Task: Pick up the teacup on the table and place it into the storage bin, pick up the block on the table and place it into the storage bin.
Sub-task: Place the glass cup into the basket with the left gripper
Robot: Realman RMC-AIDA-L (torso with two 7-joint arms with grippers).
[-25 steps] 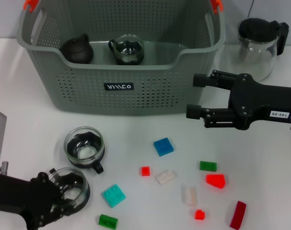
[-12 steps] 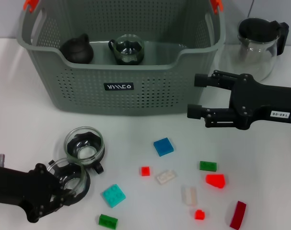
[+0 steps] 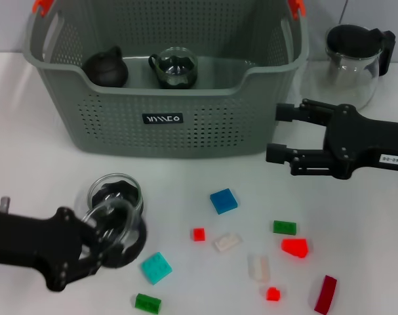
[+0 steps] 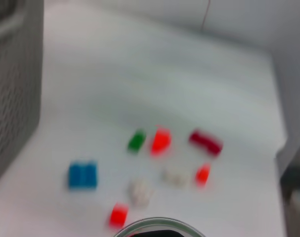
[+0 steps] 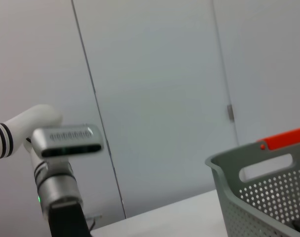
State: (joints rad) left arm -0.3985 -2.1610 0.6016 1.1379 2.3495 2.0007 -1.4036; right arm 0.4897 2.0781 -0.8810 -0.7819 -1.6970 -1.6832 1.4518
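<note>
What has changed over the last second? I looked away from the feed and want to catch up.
The left gripper, shut on a clear glass teacup, has lifted it off the white table and carried it toward the second glass teacup, now partly covering it. The right gripper, open, has drifted slightly to the robot's right. The grey-green perforated storage bin, its contents and the scattered blocks stayed put.
</note>
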